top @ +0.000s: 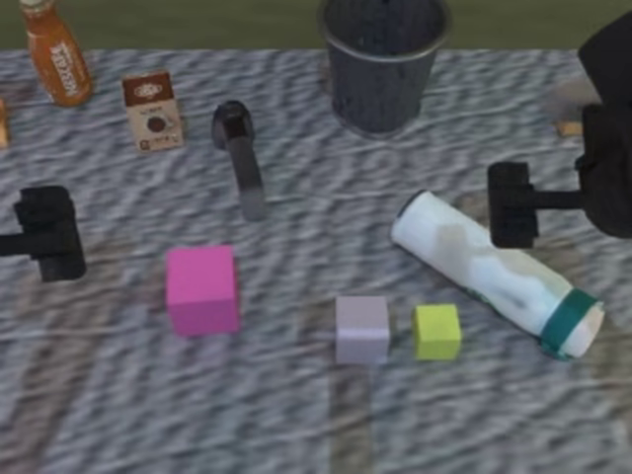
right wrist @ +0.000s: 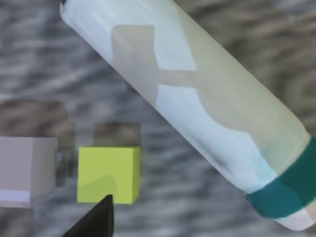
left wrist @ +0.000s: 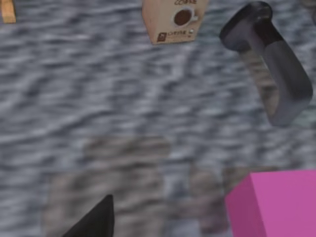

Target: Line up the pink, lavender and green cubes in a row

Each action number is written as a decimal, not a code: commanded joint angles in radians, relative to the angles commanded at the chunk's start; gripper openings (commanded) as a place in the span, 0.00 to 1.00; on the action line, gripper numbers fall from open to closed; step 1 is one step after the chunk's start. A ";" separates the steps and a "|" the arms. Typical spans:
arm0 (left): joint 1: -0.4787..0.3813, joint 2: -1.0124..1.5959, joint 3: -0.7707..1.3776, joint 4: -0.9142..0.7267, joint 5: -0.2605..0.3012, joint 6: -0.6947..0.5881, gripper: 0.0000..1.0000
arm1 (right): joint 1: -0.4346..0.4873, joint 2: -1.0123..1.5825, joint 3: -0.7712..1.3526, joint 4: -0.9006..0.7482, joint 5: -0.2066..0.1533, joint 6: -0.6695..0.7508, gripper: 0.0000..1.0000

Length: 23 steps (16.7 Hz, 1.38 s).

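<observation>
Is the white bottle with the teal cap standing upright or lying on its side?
Lying on its side: the white cylindrical bottle with the teal cap stretches diagonally across the table, just right of the small lime-green cube.

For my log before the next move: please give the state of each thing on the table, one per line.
pink cube: flat on the table, apart from the others
lavender cube: flat, close beside the green one, not touching
green cube: flat, free
white bottle: lying on its side
dark bin: upright
orange bottle: standing
left gripper: holds nothing
right gripper: holds nothing
</observation>
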 joint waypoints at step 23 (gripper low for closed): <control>-0.254 1.244 0.920 -0.656 0.003 -0.313 1.00 | -0.450 -1.424 -1.111 0.808 -0.126 -0.422 1.00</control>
